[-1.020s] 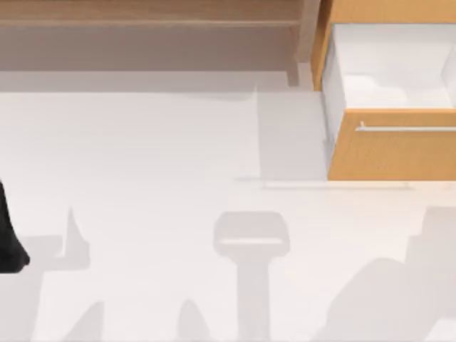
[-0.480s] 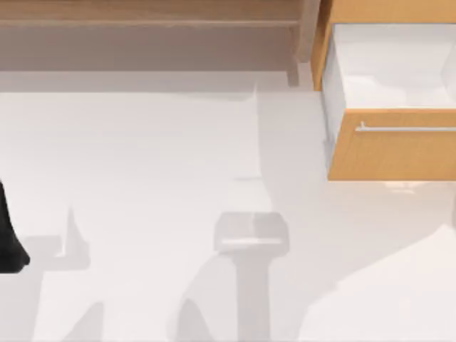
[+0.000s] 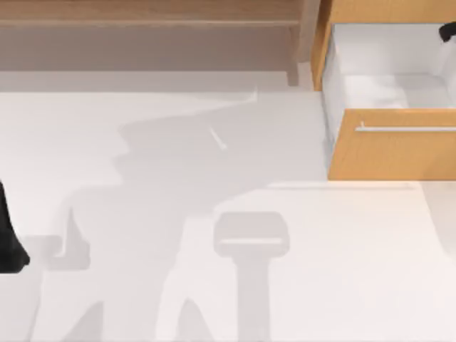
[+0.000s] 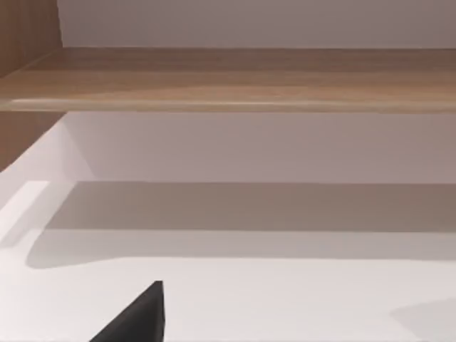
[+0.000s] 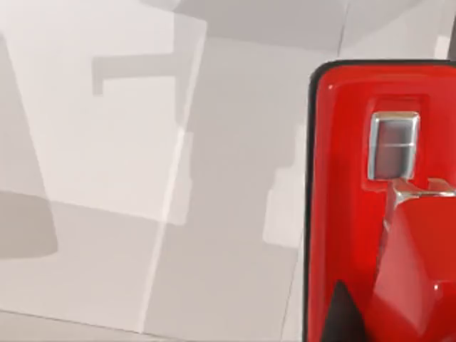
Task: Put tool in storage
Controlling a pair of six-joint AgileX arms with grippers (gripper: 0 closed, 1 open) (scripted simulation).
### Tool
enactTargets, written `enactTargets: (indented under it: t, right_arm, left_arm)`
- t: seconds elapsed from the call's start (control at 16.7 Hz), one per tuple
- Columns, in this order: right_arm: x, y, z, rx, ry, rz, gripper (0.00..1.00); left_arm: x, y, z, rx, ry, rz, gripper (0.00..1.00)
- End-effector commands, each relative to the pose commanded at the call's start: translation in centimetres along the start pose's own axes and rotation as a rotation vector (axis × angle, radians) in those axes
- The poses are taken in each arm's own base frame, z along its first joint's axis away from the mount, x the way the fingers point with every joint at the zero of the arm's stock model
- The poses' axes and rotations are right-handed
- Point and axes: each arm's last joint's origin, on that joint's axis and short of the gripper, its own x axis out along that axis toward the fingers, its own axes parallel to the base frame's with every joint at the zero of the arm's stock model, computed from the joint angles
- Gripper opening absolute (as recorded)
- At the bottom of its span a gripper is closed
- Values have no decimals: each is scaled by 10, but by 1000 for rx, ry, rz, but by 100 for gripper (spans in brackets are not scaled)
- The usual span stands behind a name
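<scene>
1. The left arm (image 3: pixel 7 239) is seen at the far left edge of the top view, low over the table (image 3: pixel 142 214) and well apart from the drawer. A dark tip of the left gripper (image 4: pixel 139 320) is caught in the left wrist view. Whether that claw is apart or together cannot be told.
2. A pale brown wooden shelf (image 3: pixel 149 18) is set along the back of the table, from the left side towards the middle. In the left wrist view its board is seen lying across above the white surface.
3. The middle of the table is crossed by broad grey shadows.
4. The storage, an orange-tan drawer (image 3: pixel 392 153), is found at the back right, just beside the shelf's upright end. It is pulled open, so that its white inside is exposed. A thin silver bar handle (image 3: pixel 406 129) is fixed across its front.
5. A small black shape (image 3: pixel 449 32) is seen at the right edge of the top view, over the far right of the drawer's white inside. Whether it is the tool or part of the right gripper cannot be told.
6. In the right wrist view the tool (image 5: pixel 342 178) is seen very close to the camera, as a glossy red face with a black edge and a small silver part. Pale grey-white surfaces are seen behind it. Whether the right claw is clamped on it cannot be told.
</scene>
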Motion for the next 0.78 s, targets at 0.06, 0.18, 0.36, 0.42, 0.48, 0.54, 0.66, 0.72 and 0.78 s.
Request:
enactTargets:
  t: [0.06, 0.18, 0.36, 0.42, 0.48, 0.54, 0.66, 0.72, 0.78]
  right_arm:
    - [15, 13, 6, 14, 29, 32, 0]
    - [45, 33, 13, 53, 97, 80, 0]
    - [82, 50, 14, 131, 185, 112, 0]
    - [91, 53, 13, 158, 212, 115, 0]
    - [99, 55, 11, 183, 237, 116, 0]
    - [104, 56, 9, 207, 260, 116, 0]
    - [110, 56, 5, 240, 295, 113, 0]
    - [111, 57, 4, 248, 305, 112, 0]
    - [112, 57, 3, 250, 308, 112, 0]
  left_arm:
    - [0, 0, 0, 0, 0, 0, 100]
    - [0, 0, 0, 0, 0, 0, 100]
    - [0, 0, 0, 0, 0, 0, 100]
    - [0, 0, 0, 0, 0, 0, 100]
    - [0, 0, 0, 0, 0, 0, 100]
    - [0, 0, 0, 0, 0, 0, 100]
    - [0, 0, 0, 0, 0, 0, 100]
    - [0, 0, 0, 0, 0, 0, 100]
    - [0, 0, 0, 0, 0, 0, 100]
